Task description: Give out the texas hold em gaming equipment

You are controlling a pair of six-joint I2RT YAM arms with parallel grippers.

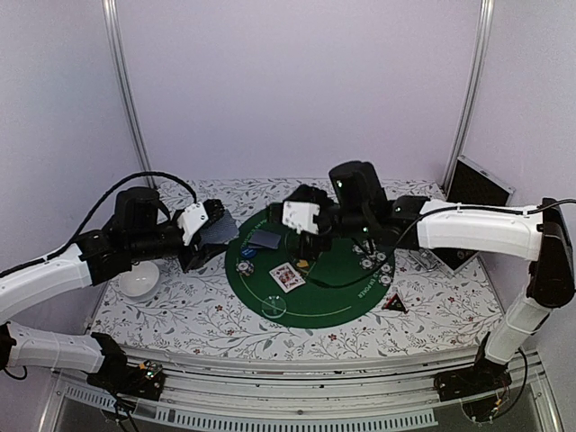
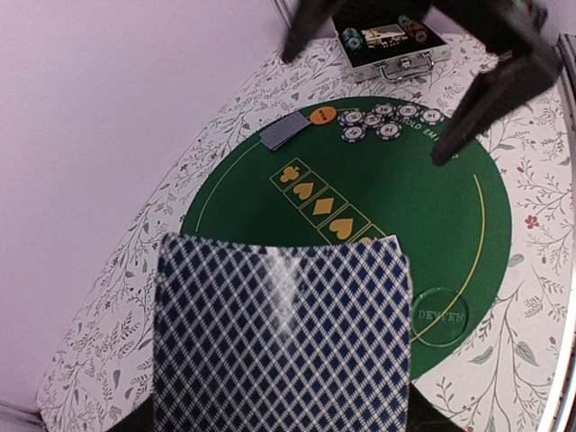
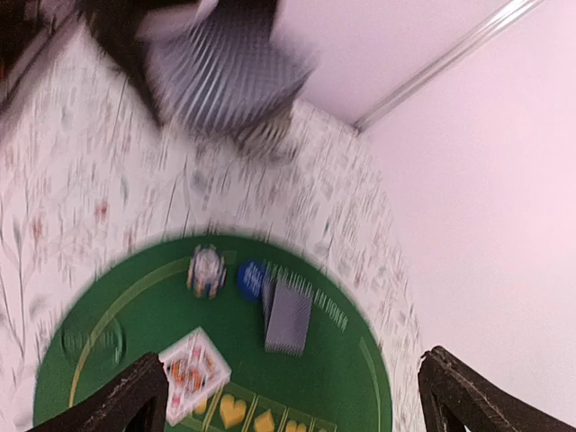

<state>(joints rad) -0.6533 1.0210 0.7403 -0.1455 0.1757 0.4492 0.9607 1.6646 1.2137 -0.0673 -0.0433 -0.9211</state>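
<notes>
Green round mat [image 1: 310,299] centred on desk [image 1: 180,315]. Toward desk's left edge, left fingers [image 1: 205,241] clamped on blue-checked cards [image 2: 283,333]. Above mat, right fingers [image 1: 302,241] spread wide, empty. On mat: face-down cards [image 1: 265,239], face-up card [image 1: 286,276], chips [image 1: 373,261], blue button [image 3: 250,277], orange button [image 2: 322,114].

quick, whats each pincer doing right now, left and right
Left pincer: closed on blue-backed cards.
Right pincer: open, holding nothing.
</notes>
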